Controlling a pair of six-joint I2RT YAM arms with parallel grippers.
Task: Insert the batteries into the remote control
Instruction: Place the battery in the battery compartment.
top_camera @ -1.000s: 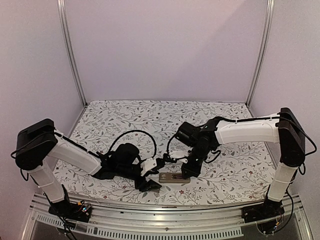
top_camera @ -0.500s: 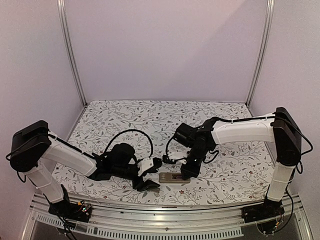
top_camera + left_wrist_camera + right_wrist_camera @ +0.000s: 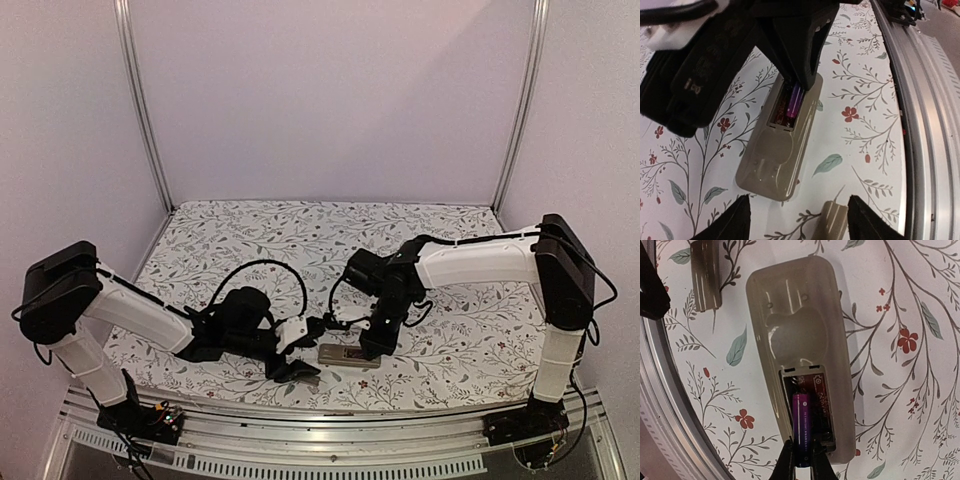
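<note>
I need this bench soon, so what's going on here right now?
The remote control lies back up on the flowered table, battery recess open. The right gripper is shut on the end of a purple battery that lies in the recess. The left gripper hangs open at the remote's other end, holding nothing. The separate cover piece lies beside the remote, not yet fitted.

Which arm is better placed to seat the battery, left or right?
Right. The right gripper pinches the battery in the remote control's open recess; the left gripper hangs open past its other end, holding nothing.
</note>
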